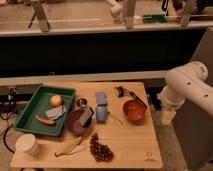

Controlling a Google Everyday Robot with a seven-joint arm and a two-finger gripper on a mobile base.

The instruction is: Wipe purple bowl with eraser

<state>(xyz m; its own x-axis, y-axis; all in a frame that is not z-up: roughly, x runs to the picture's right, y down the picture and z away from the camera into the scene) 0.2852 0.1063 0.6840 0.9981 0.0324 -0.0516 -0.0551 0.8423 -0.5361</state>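
My gripper (167, 116) hangs well right of the round, shallow, dark purple bowl (74, 126), past the wooden table's (132, 145) edge; spread or pressed together, I cannot tell. The small grey rectangular eraser (86, 116) rests tilted on that bowl's right side.

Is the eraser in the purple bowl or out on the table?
In: the eraser rests tilted in the purple bowl, its upper end at the rim. The gripper hangs beside the right edge of the table, apart from both.
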